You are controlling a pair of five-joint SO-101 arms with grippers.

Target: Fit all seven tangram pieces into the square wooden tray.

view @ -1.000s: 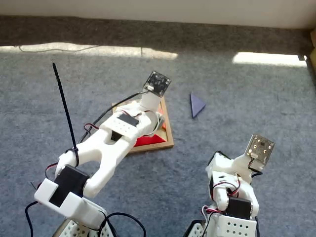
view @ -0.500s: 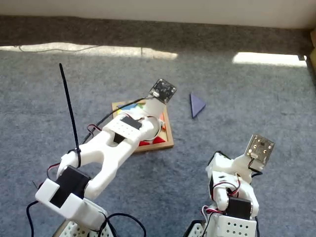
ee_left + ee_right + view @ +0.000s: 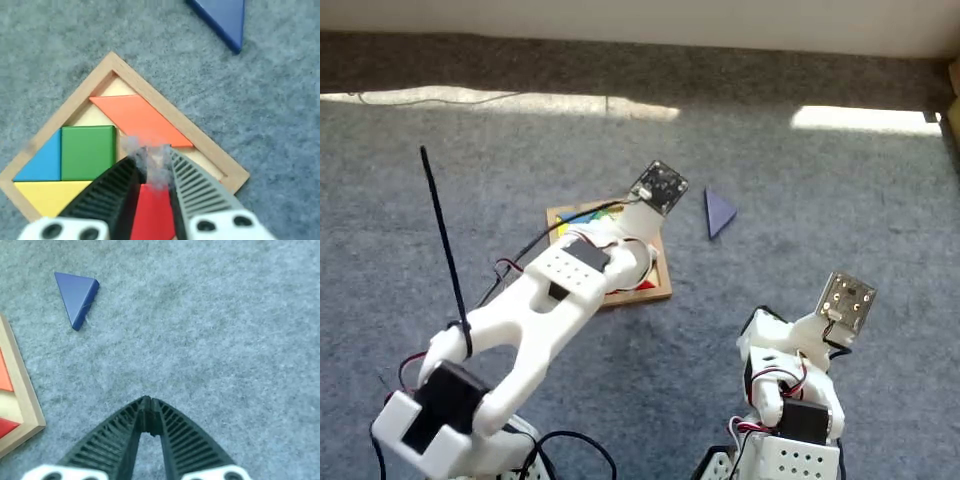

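The square wooden tray (image 3: 170,110) lies on grey carpet and holds an orange parallelogram (image 3: 140,120), a green square (image 3: 88,152), a light blue triangle (image 3: 42,165), a yellow triangle (image 3: 50,197) and a red piece (image 3: 152,215). My left gripper (image 3: 151,156) hovers shut over the tray, its tips at the orange piece's edge by the red one. A dark blue triangle (image 3: 718,212) rests on the carpet to the right of the tray (image 3: 665,272). My right gripper (image 3: 147,414) is shut over bare carpet, well short of the blue triangle (image 3: 75,295).
The left arm (image 3: 560,290) stretches across the tray from the near left. The right arm (image 3: 790,380) sits folded at the near right. A black cable (image 3: 440,230) stands up at the left. Open carpet surrounds the blue triangle.
The left gripper has moved slightly nearer over the tray. The right arm has stayed still.
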